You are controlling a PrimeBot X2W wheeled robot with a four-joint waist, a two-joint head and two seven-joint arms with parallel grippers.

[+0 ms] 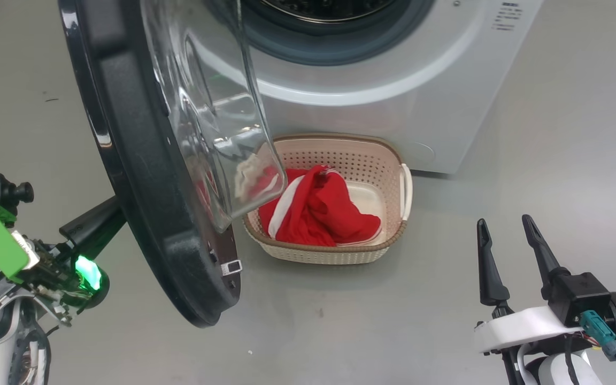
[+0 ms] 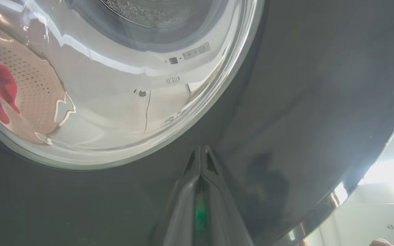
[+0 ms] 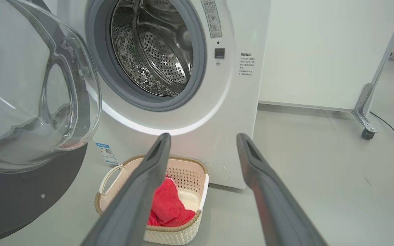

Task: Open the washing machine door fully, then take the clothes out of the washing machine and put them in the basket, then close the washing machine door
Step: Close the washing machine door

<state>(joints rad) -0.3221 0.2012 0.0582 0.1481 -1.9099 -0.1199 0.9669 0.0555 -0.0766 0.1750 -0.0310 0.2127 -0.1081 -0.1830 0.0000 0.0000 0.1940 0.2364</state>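
Note:
The washing machine door (image 1: 142, 176) stands swung out toward me, black rim and clear glass bowl (image 3: 29, 95) edge-on at the left. My left gripper (image 2: 200, 150) is shut, its tips against the door's glossy black outer face (image 2: 303, 102); one dark finger (image 1: 91, 224) runs behind the rim. The washing machine (image 1: 393, 80) shows a bare steel drum (image 3: 156, 51). In front of it the cream basket (image 1: 340, 251) holds the red clothes (image 1: 324, 211) with a white stripe. My right gripper (image 1: 503, 224) hovers open and holds nothing, to the right of the basket (image 3: 180, 234).
Grey floor spreads open to the right of the machine and basket. A white partition on a metal leg with a caster (image 3: 364, 112) stands at the far right, with a cable on the floor beside it. A blue label sticker (image 3: 105, 153) marks the machine's lower front.

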